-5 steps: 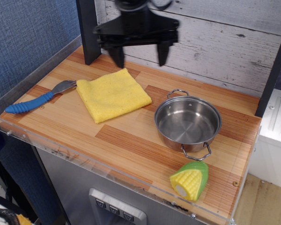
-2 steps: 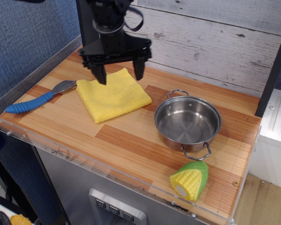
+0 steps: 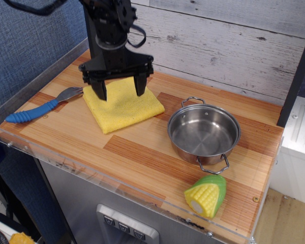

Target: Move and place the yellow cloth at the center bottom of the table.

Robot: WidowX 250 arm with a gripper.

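The yellow cloth (image 3: 123, 105) lies folded and flat on the wood-plank table (image 3: 142, 152), at the back left. My black gripper (image 3: 121, 92) hangs right over the cloth's far half, jaws wide open. One fingertip (image 3: 102, 94) stands near the cloth's left edge and the other nearer its middle top. The fingertips are just above or at the cloth's surface; I cannot tell if they touch. Nothing is held.
A blue-handled spork (image 3: 40, 108) lies left of the cloth. A steel pot (image 3: 204, 133) stands right of it. A toy corn (image 3: 206, 195) lies at the front right near the acrylic rim. A black post stands behind the gripper.
The gripper has come down and to the left, from high over the back of the table to right above the cloth. It stays open. The cloth has not moved.
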